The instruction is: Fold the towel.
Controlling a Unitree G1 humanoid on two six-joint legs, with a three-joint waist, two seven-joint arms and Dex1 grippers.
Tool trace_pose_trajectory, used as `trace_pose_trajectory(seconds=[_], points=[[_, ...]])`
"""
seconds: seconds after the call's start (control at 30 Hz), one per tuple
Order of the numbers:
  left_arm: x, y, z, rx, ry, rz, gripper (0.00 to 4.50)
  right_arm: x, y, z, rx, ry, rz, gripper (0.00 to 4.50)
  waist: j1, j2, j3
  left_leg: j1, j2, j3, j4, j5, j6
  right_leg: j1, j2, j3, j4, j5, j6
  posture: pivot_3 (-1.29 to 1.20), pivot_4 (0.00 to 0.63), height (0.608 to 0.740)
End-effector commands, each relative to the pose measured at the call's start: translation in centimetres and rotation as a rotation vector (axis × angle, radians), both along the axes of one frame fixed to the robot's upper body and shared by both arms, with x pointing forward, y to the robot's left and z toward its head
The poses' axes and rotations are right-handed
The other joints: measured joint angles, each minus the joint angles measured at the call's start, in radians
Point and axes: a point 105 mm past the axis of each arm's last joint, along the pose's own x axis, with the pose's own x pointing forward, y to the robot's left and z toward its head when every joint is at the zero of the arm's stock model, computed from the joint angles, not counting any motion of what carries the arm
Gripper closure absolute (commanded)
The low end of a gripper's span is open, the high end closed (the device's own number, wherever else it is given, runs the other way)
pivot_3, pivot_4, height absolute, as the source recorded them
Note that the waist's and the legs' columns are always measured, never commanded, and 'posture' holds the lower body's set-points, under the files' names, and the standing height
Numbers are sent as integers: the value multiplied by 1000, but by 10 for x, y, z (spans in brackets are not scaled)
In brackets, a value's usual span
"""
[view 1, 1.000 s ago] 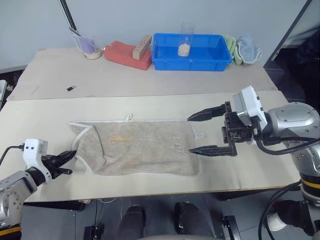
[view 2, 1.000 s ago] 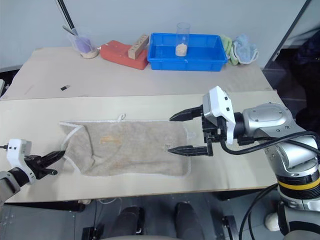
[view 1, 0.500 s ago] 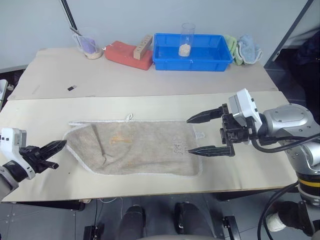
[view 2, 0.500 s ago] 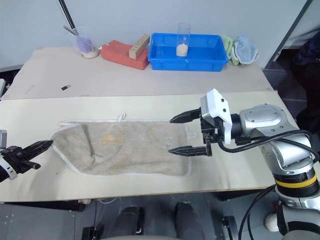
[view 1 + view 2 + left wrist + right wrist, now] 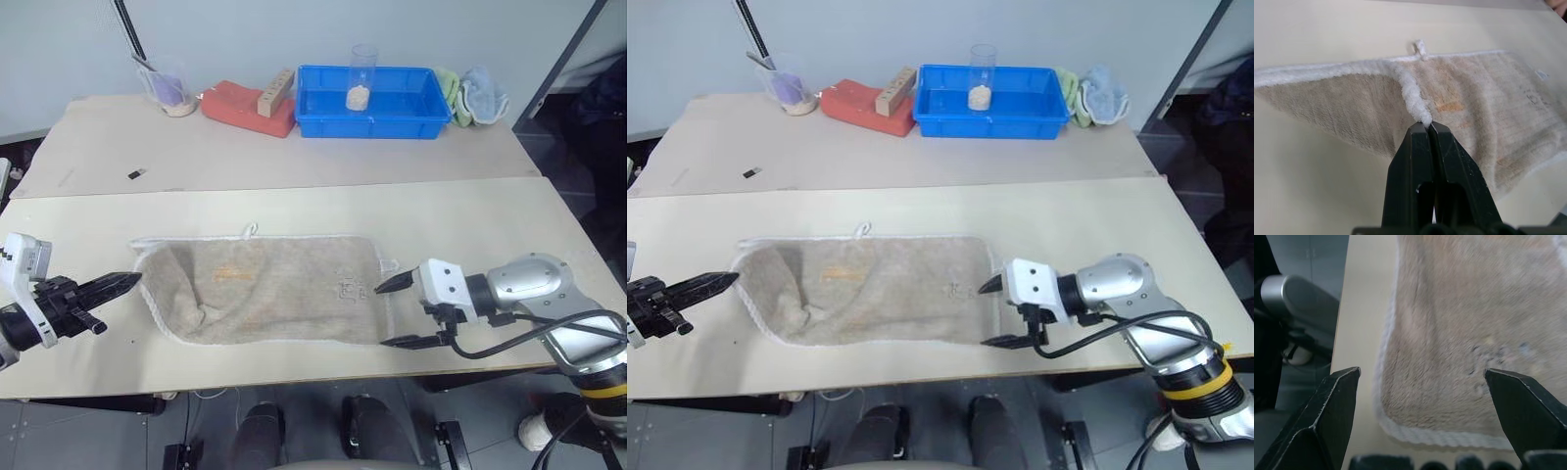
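The towel (image 5: 269, 289) lies spread out on the tabletop (image 5: 294, 208), closer to the front edge than the back, long side running left to right. Its left end is pulled up into a point and there's a rumpled fold near the front-left part. The small white loop (image 5: 251, 230) sticks out from the back edge, and the dark embroidered mark (image 5: 346, 290) sits near the right end.

The left gripper (image 5: 1426, 126) has its 2 fingers pressed together, pinching the white stitched edging at the towel's left corner, so that corner is lifted off the tabletop.

The right gripper (image 5: 396, 313) is spread wide at the towel's right end, low near the front edge, 1 finger on each side of the front-right corner, not gripping anything.

Along the back edge: a blue tray (image 5: 431, 103) with a clear cup (image 5: 362, 76) in it, a red block (image 5: 235, 106) with a wooden piece (image 5: 273, 92) on top, a small green cloth (image 5: 452, 88) and a light blue cloth (image 5: 484, 94).
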Motion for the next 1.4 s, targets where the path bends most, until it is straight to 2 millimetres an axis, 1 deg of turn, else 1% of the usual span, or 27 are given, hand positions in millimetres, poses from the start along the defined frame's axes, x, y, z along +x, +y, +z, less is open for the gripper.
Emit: trace_pose_trajectory(seconds=[0.03,0.13,0.2,0.3,0.43,0.5,0.57,0.63,0.67,0.7,0.73,0.77,0.87,0.93,0.97,1.03,1.07,1.1,1.17,1.27,1.33,1.4], points=[[3,1,11,10,-31,0,4448,5,-2,-10,-35,-48,3,0,0,0,0,0,0,0,0,0,0,0,0,0,0,0,0,0,150,740],[1,0,9,11,-25,8,4448,9,-2,-19,-32,-39,-21,0,1,0,0,0,0,0,0,0,0,0,0,0,0,0,0,0,150,740],[-2,0,7,11,-15,14,4448,11,-8,-25,-46,-39,-30,0,1,0,0,0,0,0,0,0,0,0,0,0,0,0,0,0,150,740],[-7,1,5,13,-1,27,4448,12,-15,-29,-54,-38,-35,0,1,0,0,0,0,0,0,0,0,0,-1,0,0,0,0,0,150,740],[-11,1,3,18,16,36,4500,15,-21,-32,-69,-52,-30,1142,1,0,0,1,0,0,0,0,0,1,0,0,0,0,0,0,150,740],[-12,1,3,20,18,39,4500,16,-21,-31,-66,-68,-17,1878,2,0,0,2,0,0,0,0,0,2,-1,0,0,0,0,0,150,740],[-13,1,3,21,18,43,4500,16,-19,-28,-53,-81,-9,2487,2,0,0,2,0,0,0,0,0,2,-1,0,0,0,0,0,150,740],[-14,1,3,23,20,47,4500,17,-17,-24,-35,-93,-3,3213,2,0,0,2,0,0,0,0,0,2,0,0,0,0,0,0,150,740],[-14,1,2,23,22,49,4500,16,-16,-23,-31,-96,-2,3476,2,0,0,2,0,0,0,0,0,2,0,1,0,0,0,0,150,740],[-14,1,2,23,23,51,4500,16,-16,-22,-30,-96,0,3929,1,0,0,2,0,0,0,0,0,1,0,0,0,0,0,0,150,740],[-14,1,1,23,24,52,4500,15,-16,-21,-29,-95,2,4263,1,0,0,1,0,0,0,0,0,1,0,1,0,0,0,0,150,740],[-15,0,1,22,24,52,4500,14,-17,-20,-27,-94,4,4392,2,0,0,1,0,0,0,0,0,1,0,1,0,0,0,0,150,740],[-14,0,2,23,28,48,4500,13,-19,-11,6,-66,-14,4392,3,0,0,1,0,0,0,0,0,1,0,1,0,0,0,0,150,740],[-14,-1,4,23,31,38,4500,10,-22,-1,35,-24,-39,4392,3,-1,0,1,0,0,0,0,0,1,-1,1,0,0,0,0,150,740],[-15,-2,7,18,32,26,4500,8,-26,7,53,11,-62,4392,3,-1,0,1,-1,0,0,0,0,1,-1,1,0,0,0,0,150,740],[-15,-4,14,0,32,-1,4500,8,-36,29,109,73,-129,4392,5,-1,0,1,-1,0,0,0,0,1,-1,1,0,0,0,0,150,740],[-14,-5,17,-7,31,-8,4500,9,-38,37,130,90,-152,4392,5,-1,0,1,-1,0,0,0,0,1,-1,0,0,0,0,0,150,740],[-6,-5,22,-25,3,-1,4500,21,-43,52,183,57,-218,4392,5,-1,0,1,-1,0,0,0,0,1,-1,0,0,0,0,0,150,740],[18,-4,36,-67,-77,37,4500,50,-50,80,287,-28,-343,4392,4,-1,1,2,-1,0,0,0,0,2,-1,0,0,0,0,0,150,740],[56,-10,61,-137,-191,67,4500,84,-53,119,394,-166,-442,4392,7,-1,1,2,-1,0,0,0,0,2,1,0,0,1,-1,0,150,740],[77,-15,81,-184,-260,67,4500,102,-54,142,449,-249,-486,4392,6,-1,1,1,-1,0,0,1,0,1,2,0,0,1,-1,0,150,740],[96,-19,108,-229,-340,76,4500,117,-56,168,499,-344,-512,4392,4,-2,1,-1,-1,0,1,0,0,0,1,0,0,1,0,0,150,740]])
